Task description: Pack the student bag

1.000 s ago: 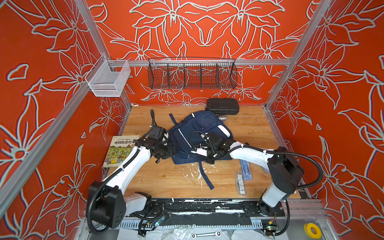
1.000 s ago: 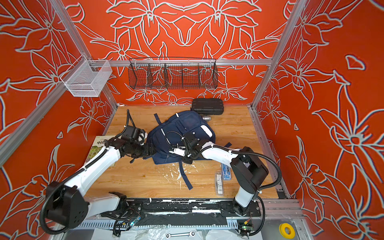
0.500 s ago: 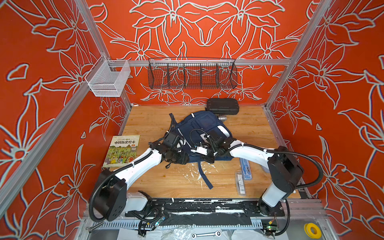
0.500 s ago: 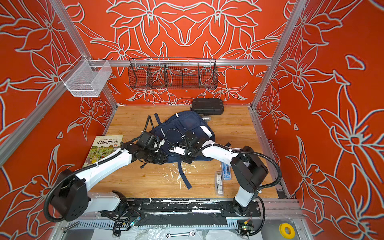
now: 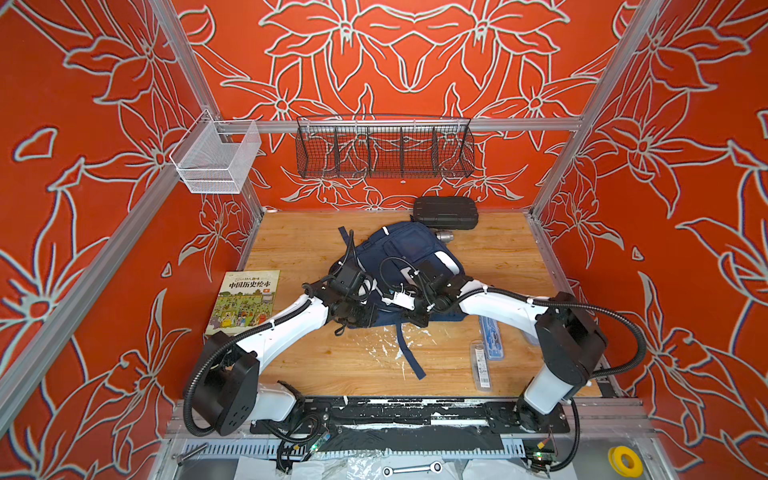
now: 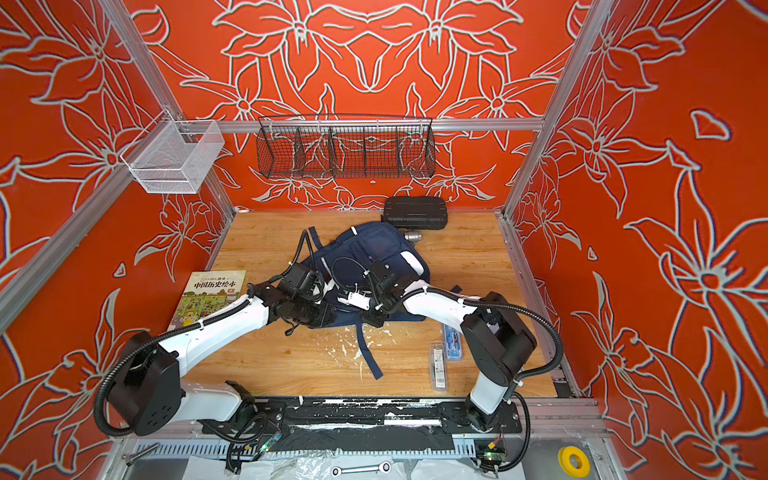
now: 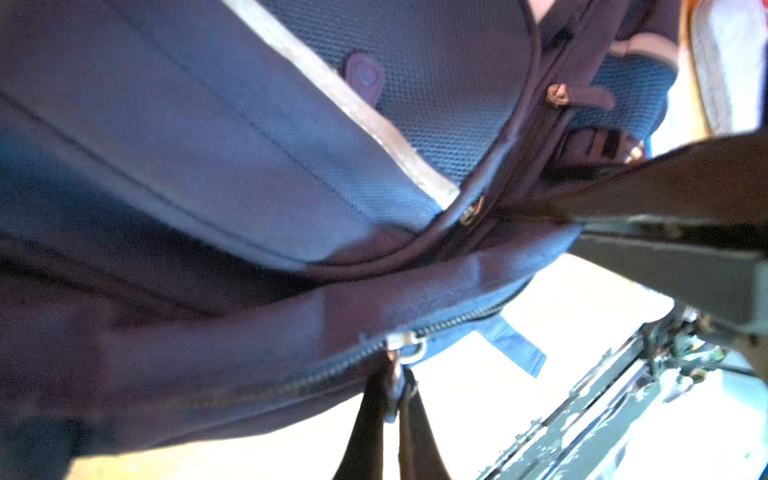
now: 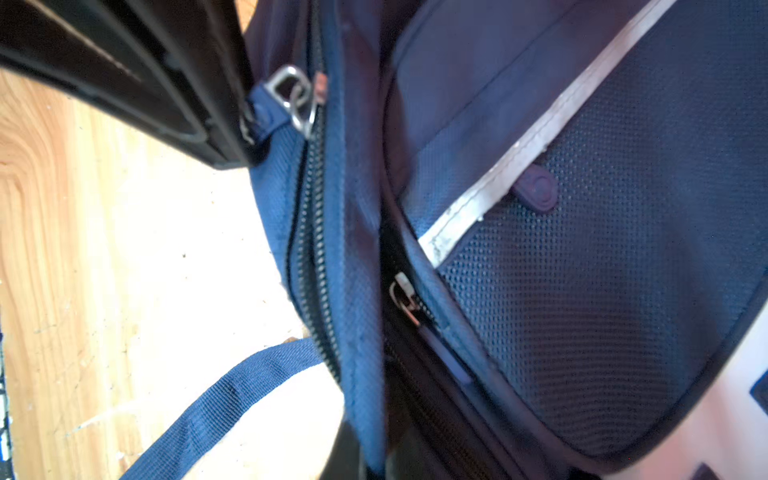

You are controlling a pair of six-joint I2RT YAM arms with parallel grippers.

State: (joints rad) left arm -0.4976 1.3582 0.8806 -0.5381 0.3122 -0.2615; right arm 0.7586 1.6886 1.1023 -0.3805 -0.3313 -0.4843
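The navy student bag (image 5: pixel 409 249) (image 6: pixel 374 249) lies in the middle of the wooden table, its front pocket with the white stripe (image 8: pixel 519 145) facing up. Both grippers meet at its near edge. In the left wrist view my left gripper (image 7: pixel 395 415) is shut on the metal zipper pull (image 7: pixel 395 365) of the main zipper (image 7: pixel 324 370). The right wrist view shows my right gripper (image 8: pixel 374 461) shut on the blue fabric edge (image 8: pixel 361 374) beside that zipper. In both top views the wrists hide the fingertips of the left gripper (image 5: pixel 368 318) and the right gripper (image 5: pixel 417 318).
A picture book (image 5: pixel 247 301) lies at the left. A black hard case (image 5: pixel 445 212) and a metal cylinder (image 5: pixel 444 236) sit behind the bag. Two slim clear boxes (image 5: pixel 480 368) lie at the front right. A loose strap (image 5: pixel 409 353) trails forward. Wire baskets (image 5: pixel 384 151) hang on the back wall.
My left arm has swung right, from the bag's left side to its near edge, and its gripper has shut on the zipper pull. The right gripper has kept its hold.
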